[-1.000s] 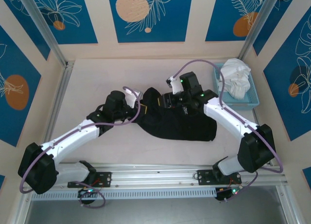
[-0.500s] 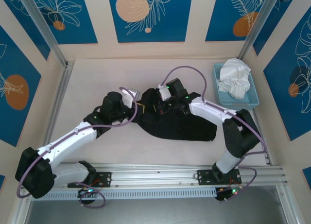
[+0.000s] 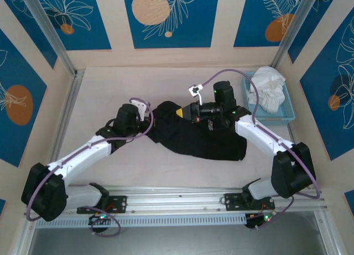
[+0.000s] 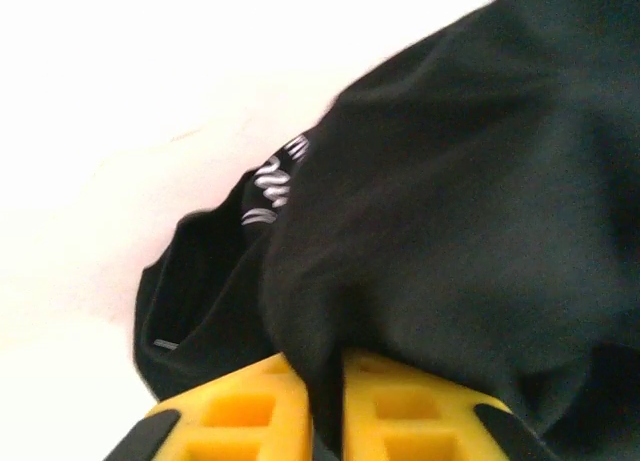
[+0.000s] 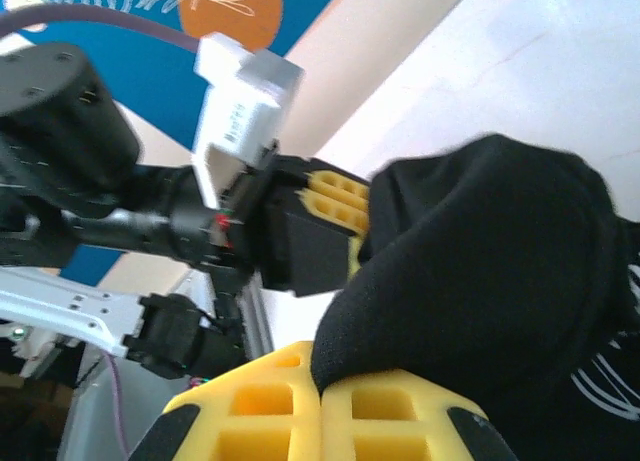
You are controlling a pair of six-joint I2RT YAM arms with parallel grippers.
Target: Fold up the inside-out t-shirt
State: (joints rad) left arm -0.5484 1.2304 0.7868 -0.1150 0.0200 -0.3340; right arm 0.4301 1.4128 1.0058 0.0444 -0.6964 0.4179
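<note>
Both arms grip the inside-out t-shirt (image 3: 202, 141). The left fingers (image 4: 245, 416) are nearly closed, with a black fold wedged between them, and the right fingers (image 5: 255, 411) are clamped tight on a raised fold. The shirt lies bunched mid-worktop (image 3: 105, 89), slightly right of centre.

A robot test cell; aluminium base rail (image 3: 177, 199), metal frame posts (image 3: 50, 34), blue leaf-print wall panels (image 3: 188, 22).

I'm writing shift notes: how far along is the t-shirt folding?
Done: nothing neat yet; the t-shirt lies in a crumpled heap, with no flat fold visible. In hand: the left gripper and the right gripper each pinch black cloth. Remaining: likely spreading it flat, then making the folds.
</note>
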